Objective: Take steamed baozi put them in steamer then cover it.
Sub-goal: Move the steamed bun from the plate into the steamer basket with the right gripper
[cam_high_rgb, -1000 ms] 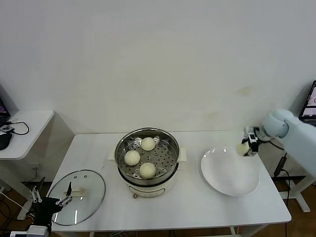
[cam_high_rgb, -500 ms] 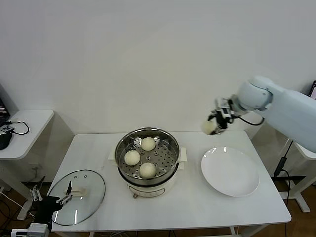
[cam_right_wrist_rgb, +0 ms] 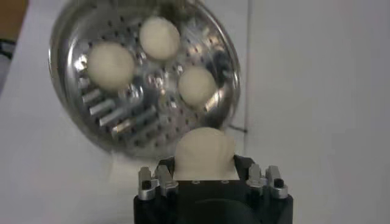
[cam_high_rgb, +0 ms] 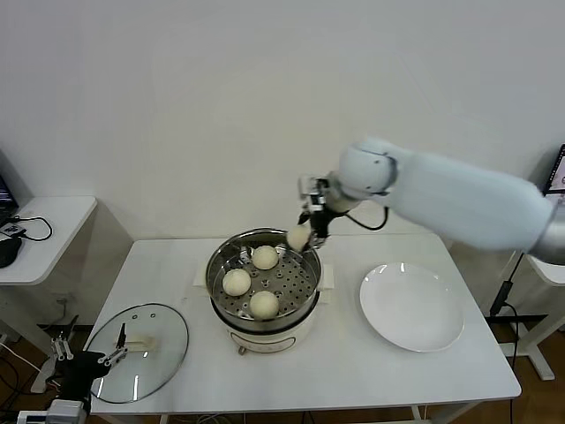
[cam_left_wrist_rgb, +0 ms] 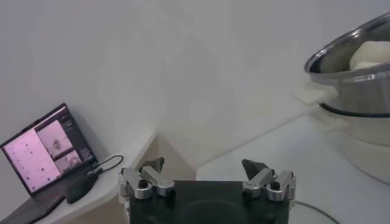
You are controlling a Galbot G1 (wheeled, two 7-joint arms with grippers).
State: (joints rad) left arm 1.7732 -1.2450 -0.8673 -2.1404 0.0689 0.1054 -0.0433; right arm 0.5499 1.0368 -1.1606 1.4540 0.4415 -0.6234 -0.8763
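Three steamed baozi (cam_high_rgb: 251, 281) sit in the steamer (cam_high_rgb: 263, 283); right gripper (cam_high_rgb: 303, 237) clamped on fourth baozi (cam_high_rgb: 298, 238) above steamer's far right rim. Cover (cam_high_rgb: 139, 352) lies on table (cam_high_rgb: 353, 362), left gripper (cam_high_rgb: 86, 359) spread wide beside it. Left: drop bun, cover

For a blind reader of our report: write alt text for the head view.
The right tool holds a white bun over the far right rim of a steel steamer with three buns on its tray. An empty white plate lies to its right, a glass lid to its left near the open left tool.
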